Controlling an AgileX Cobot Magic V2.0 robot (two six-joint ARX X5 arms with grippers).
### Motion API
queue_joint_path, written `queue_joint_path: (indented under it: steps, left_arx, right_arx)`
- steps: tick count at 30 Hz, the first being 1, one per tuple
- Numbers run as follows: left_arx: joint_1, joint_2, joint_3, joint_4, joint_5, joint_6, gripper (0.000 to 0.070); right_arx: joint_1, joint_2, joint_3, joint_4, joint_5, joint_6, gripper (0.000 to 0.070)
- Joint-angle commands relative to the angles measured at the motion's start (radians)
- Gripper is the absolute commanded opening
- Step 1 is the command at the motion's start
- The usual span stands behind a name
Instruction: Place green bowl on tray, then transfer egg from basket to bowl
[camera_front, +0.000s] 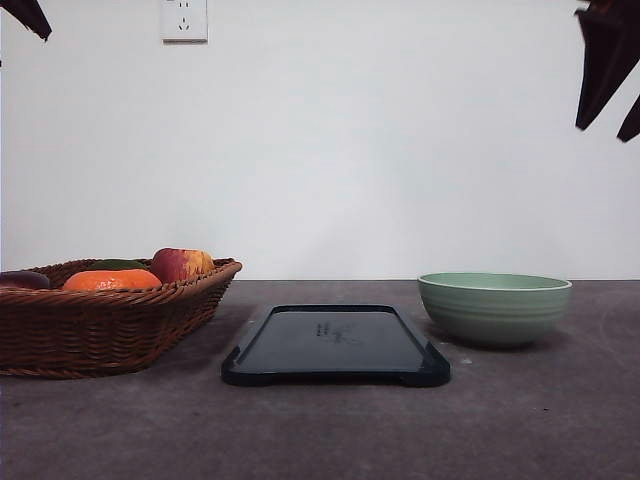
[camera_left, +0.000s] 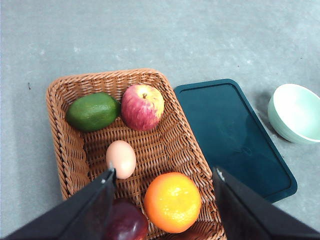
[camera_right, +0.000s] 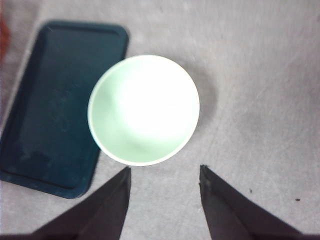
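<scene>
Wall: plain white (camera_front: 400, 150), evenly lit, meeting the surface along a straight horizontal line.
Socket: white wall outlet (camera_front: 184, 19), high up toward the left.
Surface: grey, matte, faintly mottled (camera_front: 330, 430).

Grey table (camera_front: 330, 430) carries basket (camera_front: 100, 325), tray (camera_front: 335, 345), green bowl (camera_front: 494, 308).

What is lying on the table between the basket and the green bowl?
The tray, bare, lies between the basket and the green bowl, as the front view shows.
</scene>
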Motion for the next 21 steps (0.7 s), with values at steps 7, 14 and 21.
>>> queue_joint_path:
  steps: [7,14,21]
  left_arx:
    - [-0.003,0.007,0.025,0.013,0.004,0.004,0.039]
    - [-0.003,0.007,0.025,0.013,0.004,0.004,0.039]
    - [-0.003,0.007,0.025,0.013,0.004,0.004,0.039]
  right_arx:
    - [-0.004,0.188,0.1,-0.008,0.007,-0.017,0.0271]
    - [-0.004,0.315,0.117,0.027,0.007,-0.032,0.0271]
    - [-0.004,0.401,0.117,0.072,0.006,-0.032,0.027]
